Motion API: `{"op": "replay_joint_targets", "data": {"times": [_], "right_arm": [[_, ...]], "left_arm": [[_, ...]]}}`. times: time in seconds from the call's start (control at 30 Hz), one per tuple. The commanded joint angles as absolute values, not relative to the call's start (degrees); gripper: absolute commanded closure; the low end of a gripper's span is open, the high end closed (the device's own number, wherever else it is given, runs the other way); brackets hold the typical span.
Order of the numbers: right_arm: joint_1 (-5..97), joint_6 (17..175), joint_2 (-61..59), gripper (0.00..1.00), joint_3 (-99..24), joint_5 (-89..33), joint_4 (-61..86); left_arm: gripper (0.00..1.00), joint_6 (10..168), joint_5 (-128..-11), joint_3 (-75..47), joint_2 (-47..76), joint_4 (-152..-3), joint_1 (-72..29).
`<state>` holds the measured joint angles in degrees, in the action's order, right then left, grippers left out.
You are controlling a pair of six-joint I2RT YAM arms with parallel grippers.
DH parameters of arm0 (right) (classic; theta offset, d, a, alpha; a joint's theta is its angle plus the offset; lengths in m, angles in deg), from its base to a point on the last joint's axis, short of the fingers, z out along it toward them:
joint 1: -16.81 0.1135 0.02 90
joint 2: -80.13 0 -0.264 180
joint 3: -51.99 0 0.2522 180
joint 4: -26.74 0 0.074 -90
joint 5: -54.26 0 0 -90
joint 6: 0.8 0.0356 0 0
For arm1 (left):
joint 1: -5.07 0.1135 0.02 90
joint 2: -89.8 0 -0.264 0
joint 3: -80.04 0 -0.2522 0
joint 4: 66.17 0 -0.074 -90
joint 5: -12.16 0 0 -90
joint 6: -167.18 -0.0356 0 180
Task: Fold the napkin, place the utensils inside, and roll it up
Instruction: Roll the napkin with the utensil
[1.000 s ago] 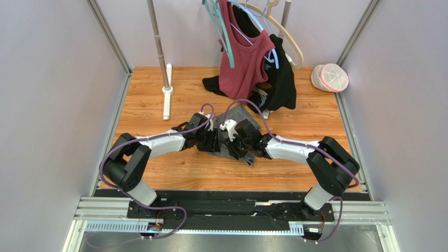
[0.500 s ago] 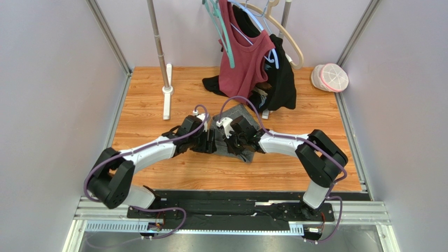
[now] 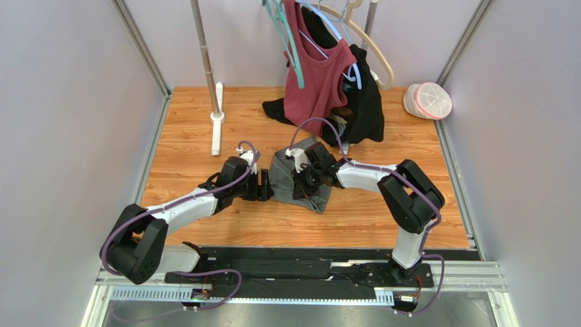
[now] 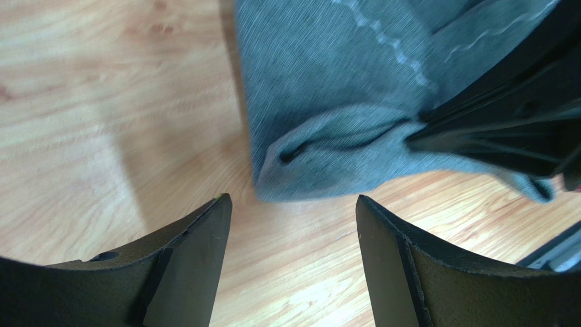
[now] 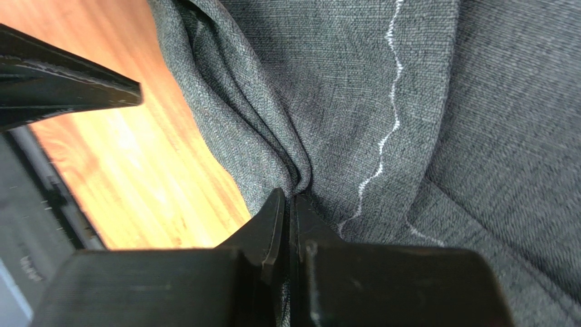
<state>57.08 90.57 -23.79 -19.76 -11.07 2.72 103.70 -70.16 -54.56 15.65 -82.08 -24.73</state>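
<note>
The dark grey napkin (image 3: 285,172) lies folded and rumpled on the wooden table, mid-centre. In the left wrist view its rolled near edge (image 4: 327,150) lies just ahead of my fingers. My left gripper (image 3: 266,185) (image 4: 292,204) is open and empty, just left of the napkin. My right gripper (image 3: 301,182) (image 5: 290,199) is shut, pinching a fold of the napkin (image 5: 382,88) near its white zigzag stitching. The spoon is not visible in any view.
A clothes rack base (image 3: 217,126) and pole stand at the back left. Maroon (image 3: 317,75) and black (image 3: 365,102) garments hang behind the napkin. A pink-white round container (image 3: 428,100) sits at the back right. Metal frame rails (image 3: 146,170) line both table sides.
My left gripper has let go of the napkin, opened and drawn back to the left. My right gripper has closed on the cloth and moved slightly away from the arm bases.
</note>
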Motion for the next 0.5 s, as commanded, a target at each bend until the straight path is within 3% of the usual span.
{"op": "replay_joint_targets", "data": {"times": [0.0, 0.47], "right_arm": [[57.24, 90.79, -28.85, 1.0, -18.72, -7.09, -5.47], [56.98, 90.52, -30.26, 1.0, -19.25, -4.45, -6.09]], "left_arm": [[0.24, 105.74, -66.42, -55.79, 15.36, -71.25, -22.88], [0.3, 106.97, -63.34, -57.54, 7.8, -64.2, -21.47]]}}
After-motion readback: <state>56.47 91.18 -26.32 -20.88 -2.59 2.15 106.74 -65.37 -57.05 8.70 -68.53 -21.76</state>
